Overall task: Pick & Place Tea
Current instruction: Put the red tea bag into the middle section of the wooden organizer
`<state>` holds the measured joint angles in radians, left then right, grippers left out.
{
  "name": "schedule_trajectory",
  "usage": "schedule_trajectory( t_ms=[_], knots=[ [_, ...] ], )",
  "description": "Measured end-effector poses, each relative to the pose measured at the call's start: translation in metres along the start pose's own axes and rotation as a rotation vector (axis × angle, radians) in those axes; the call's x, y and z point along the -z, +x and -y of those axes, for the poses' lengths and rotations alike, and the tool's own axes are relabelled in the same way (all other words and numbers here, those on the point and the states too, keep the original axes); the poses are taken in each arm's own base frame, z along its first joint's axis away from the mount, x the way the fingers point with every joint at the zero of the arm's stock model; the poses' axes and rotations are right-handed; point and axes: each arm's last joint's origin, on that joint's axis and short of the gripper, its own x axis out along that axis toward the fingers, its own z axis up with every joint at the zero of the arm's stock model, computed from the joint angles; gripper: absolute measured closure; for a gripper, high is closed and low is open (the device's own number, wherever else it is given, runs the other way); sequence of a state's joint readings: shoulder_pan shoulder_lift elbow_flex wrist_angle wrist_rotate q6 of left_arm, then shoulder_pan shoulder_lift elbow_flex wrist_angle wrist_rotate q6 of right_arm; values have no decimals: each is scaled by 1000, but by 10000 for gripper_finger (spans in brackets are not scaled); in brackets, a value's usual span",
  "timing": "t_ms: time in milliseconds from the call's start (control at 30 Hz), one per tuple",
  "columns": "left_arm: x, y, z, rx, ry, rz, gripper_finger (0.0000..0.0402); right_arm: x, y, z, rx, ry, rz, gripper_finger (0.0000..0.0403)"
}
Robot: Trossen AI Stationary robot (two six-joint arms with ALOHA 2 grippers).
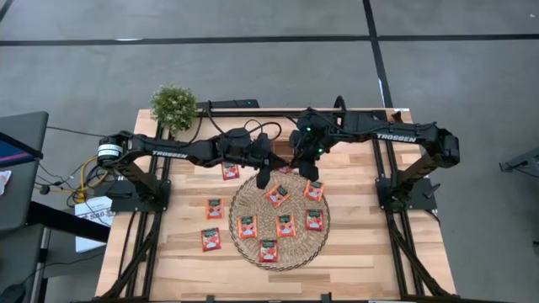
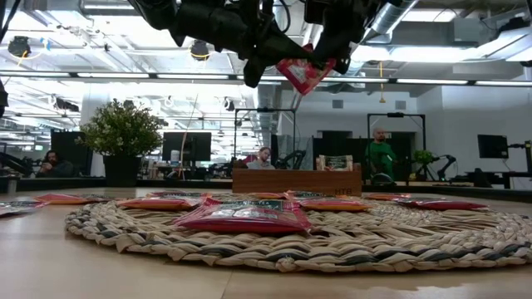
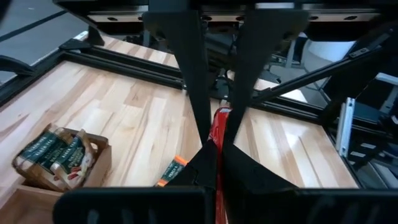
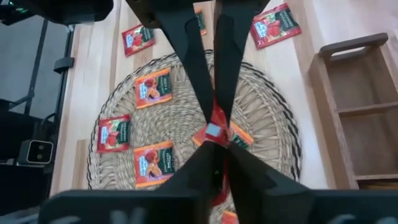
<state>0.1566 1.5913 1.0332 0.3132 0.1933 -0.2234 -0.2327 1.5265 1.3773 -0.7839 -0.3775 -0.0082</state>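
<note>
One red tea sachet [image 2: 306, 73] hangs in the air above the far part of the round woven mat [image 1: 280, 220], between my two grippers. My left gripper [image 1: 264, 172] comes from the table's left and my right gripper [image 1: 307, 167] from the right. Both are shut on this sachet. Several more red-orange sachets [image 1: 285, 224] lie flat on the mat. Three others [image 1: 214, 208] lie on the wood to its left. My left gripper pinches the sachet between its two fingers; the sachet shows edge-on [image 3: 217, 132] at their free ends. The fingers come nearly level from the table's left. The sachet is lifted clear of the mat. My right gripper pinches the same sachet [image 4: 215, 119] between its two fingertips, slanting down from the table's right and far side. The sachet sits tilted in the hold, high above the mat, touching nothing below it.
A brown wooden tray with compartments [image 4: 360, 112] stands on the table by the mat's far edge. An open box of green tea packs [image 3: 56, 158] shows in the left wrist view. A small potted plant [image 1: 174, 105] stands at the far left corner.
</note>
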Motion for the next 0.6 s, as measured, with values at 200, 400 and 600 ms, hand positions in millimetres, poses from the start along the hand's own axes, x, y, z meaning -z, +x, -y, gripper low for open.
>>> schedule_trajectory(
  t_ms=[200, 400, 600],
  knots=[
    [0, 0, 0, 10, -3, -6, 401, 0, -3, 6, -28, 27, 7, 394],
    [2, 0, 0, 4, -8, -32, 401, 0, -6, 11, -22, 38, 16, 400],
    [5, 0, 0, 22, -14, -64, 402, -2, -12, 9, -23, 13, 23, 375]
  ],
)
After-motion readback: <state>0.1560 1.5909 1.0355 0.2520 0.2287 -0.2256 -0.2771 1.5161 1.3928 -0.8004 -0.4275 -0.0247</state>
